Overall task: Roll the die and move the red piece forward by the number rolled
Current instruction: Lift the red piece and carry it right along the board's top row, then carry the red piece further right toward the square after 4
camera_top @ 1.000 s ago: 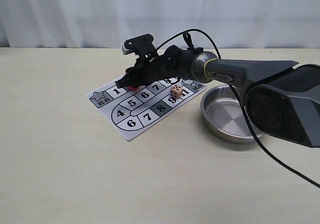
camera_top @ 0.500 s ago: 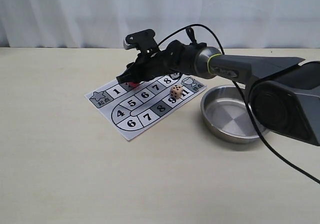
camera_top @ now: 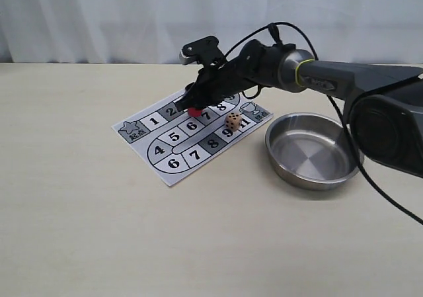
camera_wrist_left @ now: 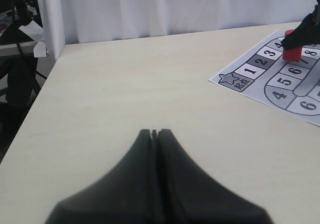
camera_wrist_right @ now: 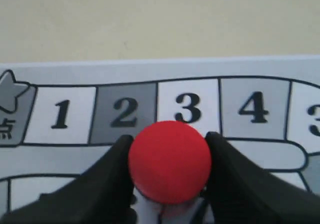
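Observation:
The red piece (camera_wrist_right: pixel 170 161) is clamped between the two fingers of my right gripper (camera_top: pixel 193 106), held just above the numbered board (camera_top: pixel 170 171). In the exterior view the red piece (camera_top: pixel 194 111) hangs over the squares near 3 and 6. From the left wrist the same red piece (camera_wrist_left: pixel 291 51) shows far off on the board. The die (camera_top: pixel 232 121), a tan cube with dark pips, rests on the board beside square 9. My left gripper (camera_wrist_left: pixel 154 132) is shut and empty, high over bare table well away from the board.
A round steel bowl (camera_top: pixel 291 171) stands right of the board (camera_wrist_left: pixel 240 82). My right arm and its black cable reach across above the bowl and the board's far end. A white curtain backs the table; the table's edge and clutter show in the left wrist view.
My right gripper has lifted the red piece off the area near square 2 and carried it rightward along the board. The die and bowl have not moved.

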`<state>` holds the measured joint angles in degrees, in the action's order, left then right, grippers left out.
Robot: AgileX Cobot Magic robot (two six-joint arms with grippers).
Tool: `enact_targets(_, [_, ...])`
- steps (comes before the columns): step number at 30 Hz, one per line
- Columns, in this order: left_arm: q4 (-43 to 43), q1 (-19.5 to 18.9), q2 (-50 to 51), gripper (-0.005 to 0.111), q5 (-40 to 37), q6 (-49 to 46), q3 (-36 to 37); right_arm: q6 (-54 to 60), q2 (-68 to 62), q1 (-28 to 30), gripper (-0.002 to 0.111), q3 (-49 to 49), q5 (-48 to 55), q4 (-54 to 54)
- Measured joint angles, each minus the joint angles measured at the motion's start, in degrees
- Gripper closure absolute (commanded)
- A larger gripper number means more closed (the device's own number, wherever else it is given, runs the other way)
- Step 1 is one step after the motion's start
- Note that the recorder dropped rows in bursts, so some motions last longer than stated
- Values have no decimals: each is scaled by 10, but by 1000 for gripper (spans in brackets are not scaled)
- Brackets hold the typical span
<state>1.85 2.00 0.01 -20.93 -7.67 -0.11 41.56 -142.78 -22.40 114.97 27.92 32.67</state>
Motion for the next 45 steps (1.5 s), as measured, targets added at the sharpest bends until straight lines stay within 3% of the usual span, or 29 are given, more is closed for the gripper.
enact_targets(4, [0,0,0,107,0,0,0,54,5,28,104,0,24,12])
enact_targets(8, [0,0,0,107,0,0,0,168,6,48,104,0,37,99])
enact_targets(12, [0,0,0,107,0,0,0,367,7,49,104,1,54,253])
enact_targets(26, [0,0,0,107,0,0,0,664,-56,51,104,1,107,426])
enact_targets(36, [0,0,0,107,0,0,0,733,-63,52,104,1,121,471])
enact_targets(45, [0,0,0,107,0,0,0,777,-52,92,104,1,218,518])
